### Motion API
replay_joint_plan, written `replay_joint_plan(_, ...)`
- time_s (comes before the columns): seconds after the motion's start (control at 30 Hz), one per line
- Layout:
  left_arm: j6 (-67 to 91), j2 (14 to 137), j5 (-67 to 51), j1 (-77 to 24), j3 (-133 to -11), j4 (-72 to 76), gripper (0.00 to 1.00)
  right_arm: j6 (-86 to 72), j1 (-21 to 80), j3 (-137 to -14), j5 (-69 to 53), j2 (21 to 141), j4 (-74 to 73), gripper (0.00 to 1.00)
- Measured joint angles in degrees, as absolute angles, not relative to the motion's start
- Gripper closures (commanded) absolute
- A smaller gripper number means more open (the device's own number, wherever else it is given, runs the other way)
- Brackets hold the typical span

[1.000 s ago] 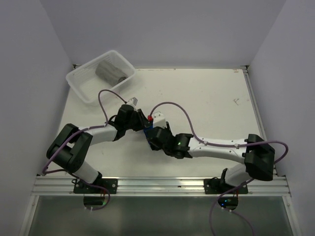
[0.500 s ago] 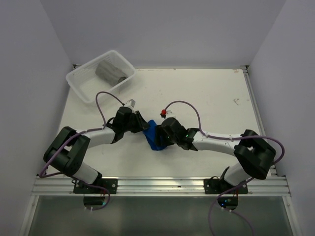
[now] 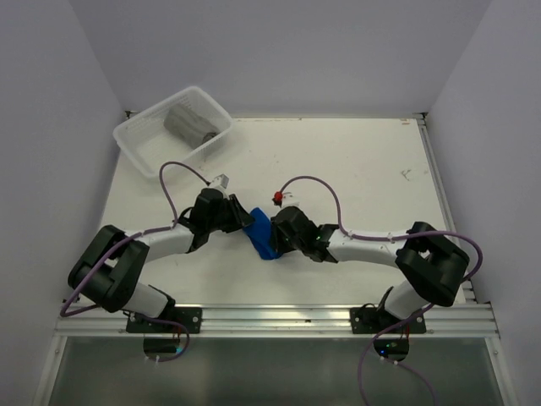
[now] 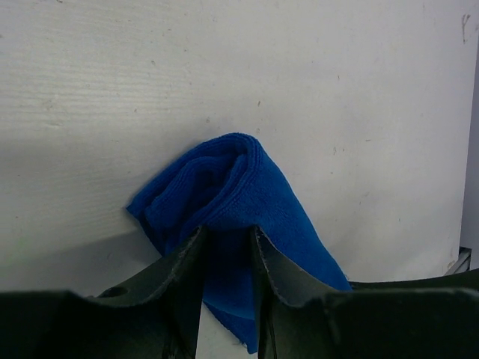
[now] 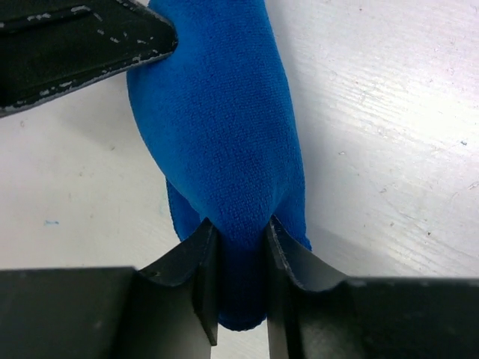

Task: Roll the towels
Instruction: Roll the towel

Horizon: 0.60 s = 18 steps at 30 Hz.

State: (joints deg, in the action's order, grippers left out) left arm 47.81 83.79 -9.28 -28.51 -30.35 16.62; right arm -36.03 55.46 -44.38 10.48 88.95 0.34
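Pinched narrow on the blue towel (image 3: 260, 235) from both ends: left fingers (image 4: 182, 288) on one end, right fingers (image 5: 188, 271) on the opposite end, cloth squeezed between each pair. Bunched into a loose fold down on the counter (image 3: 355, 169), near its front middle, between the two arms. Far back at the left corner, inside the translucent basket (image 3: 135, 142), a rolled grey towel (image 3: 188, 123), well apart from both arms.

Basket (image 3: 145, 150): translucent white plastic, sitting at the far-left corner, skewed to the table edges.
Table (image 3: 355, 169): white top, small scuff (image 3: 406, 175) far right.
Rail (image 3: 279, 320): aluminium, running along the near edge.
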Motion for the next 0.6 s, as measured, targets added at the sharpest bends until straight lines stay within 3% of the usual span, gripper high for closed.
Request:
replay_joint_plan(0.3, 47.77, 78.87, -8.64, -28.47, -31.59, 7.64, 0.56, -33.19, 67.35, -48.1, 29.91, 91.53, -4.14, 0.86)
replay_joint_plan(0.6, 49.19, 71.77, -9.5, -28.47, -31.77, 1.02, 0.55, -35.18, 74.83, -57.78, 47.18, 100.92, -14.37, 0.89)
